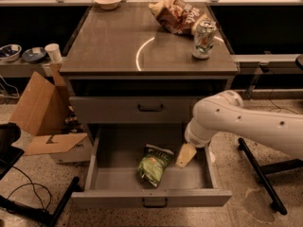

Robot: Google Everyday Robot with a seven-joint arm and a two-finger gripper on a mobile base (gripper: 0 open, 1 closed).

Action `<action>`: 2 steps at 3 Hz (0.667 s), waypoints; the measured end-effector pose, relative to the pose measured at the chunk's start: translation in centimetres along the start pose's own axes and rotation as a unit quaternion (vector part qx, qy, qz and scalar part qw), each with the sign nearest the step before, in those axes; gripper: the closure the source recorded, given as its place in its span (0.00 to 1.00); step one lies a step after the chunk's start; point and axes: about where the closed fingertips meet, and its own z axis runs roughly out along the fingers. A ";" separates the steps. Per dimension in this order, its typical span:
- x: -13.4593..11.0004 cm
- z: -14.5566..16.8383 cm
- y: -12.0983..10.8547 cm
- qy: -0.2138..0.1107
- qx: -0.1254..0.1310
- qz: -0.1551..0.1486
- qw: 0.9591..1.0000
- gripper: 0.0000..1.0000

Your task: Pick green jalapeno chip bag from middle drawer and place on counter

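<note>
Down in the open middle drawer (109,198), the gripper (185,155) hangs just right of the green jalapeno chip bag (154,164).
Camera view: the white arm (246,122) reaches in from the right, wrist angled down-left; whether the gripper is open or closed cannot be told. The bag lies mid-tray, apart from the walls. Above, the bench (109,46) carries a brown chip bag (177,15), soda can (204,39) and bowl (108,0).

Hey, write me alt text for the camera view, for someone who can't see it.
The robot's gripper hangs over the open middle drawer, just right of the green jalapeno chip bag lying on its tray. Above, the counter holds a brown chip bag, a soda can and a white bowl.
</note>
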 end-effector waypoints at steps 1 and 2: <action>-2.0 5.6 2.2 -0.040 -0.046 0.018 0.998 0.00; -6.1 11.2 5.4 -0.085 -0.081 0.024 0.993 0.00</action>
